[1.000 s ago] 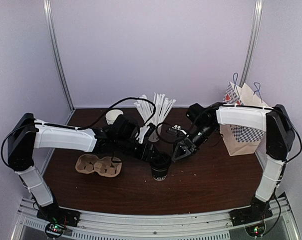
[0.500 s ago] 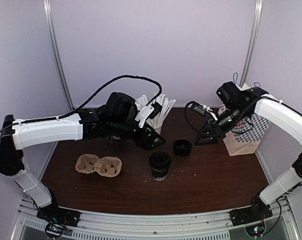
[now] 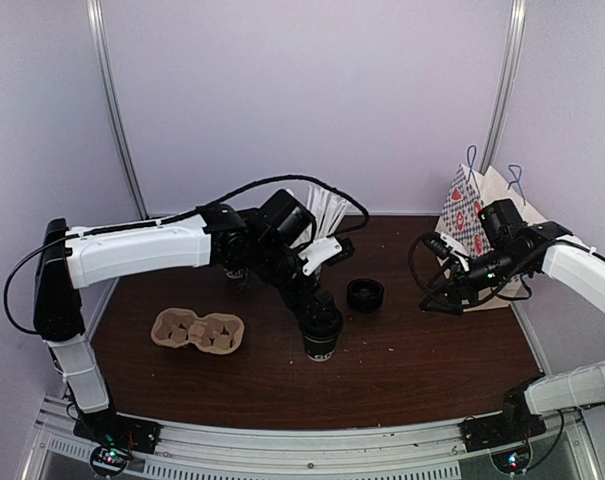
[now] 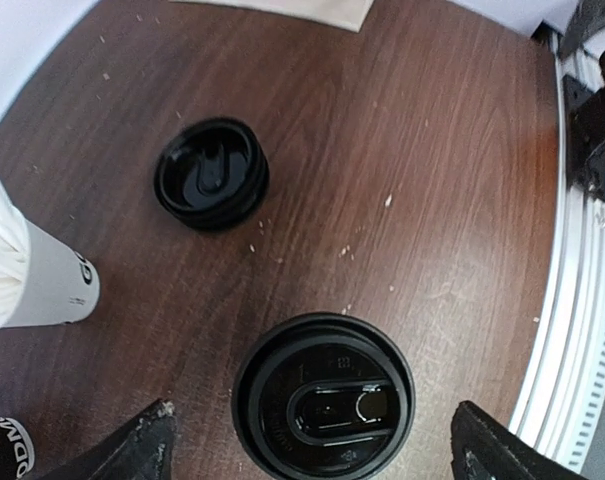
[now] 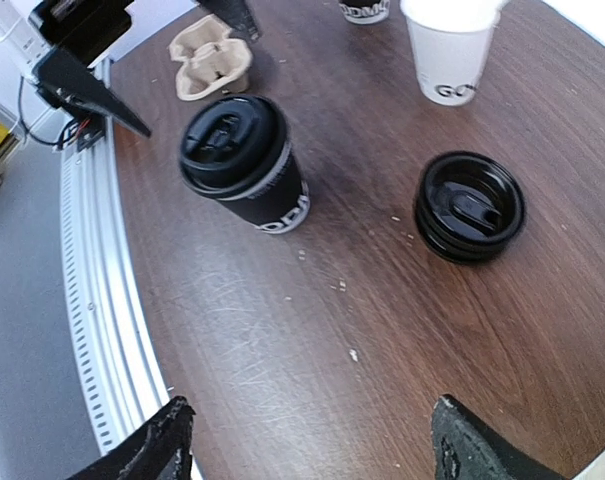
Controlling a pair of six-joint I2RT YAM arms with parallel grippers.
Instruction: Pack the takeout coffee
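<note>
Locate the takeout coffee (image 3: 322, 332) near the middle of the table (image 3: 412, 370), somewhat toward its near edge. It stands upright. Its long axis is vertical, the lidded end points up, and the base rests on the surface.

Confirm that the left gripper (image 4: 317, 450) hangs directly above the lid with its jaws spread wide and empty. In the left wrist view the lid sits centred between the jaws, and neither touches it. The cup therefore lies straight below the jaws, on their line of approach.

The right gripper (image 5: 307, 445) is likewise spread wide and holds nothing. It sits well apart from the cup, toward the right edge and just beside the paper bag (image 3: 472, 215). The left arm is the nearer one.

Judge the coming move as a straight descent, so that the jaws straddle the cup wall below the lid rim. Keep clear of the stack of loose lids (image 3: 365, 294), which lies near the cup on its far-right side.
</note>
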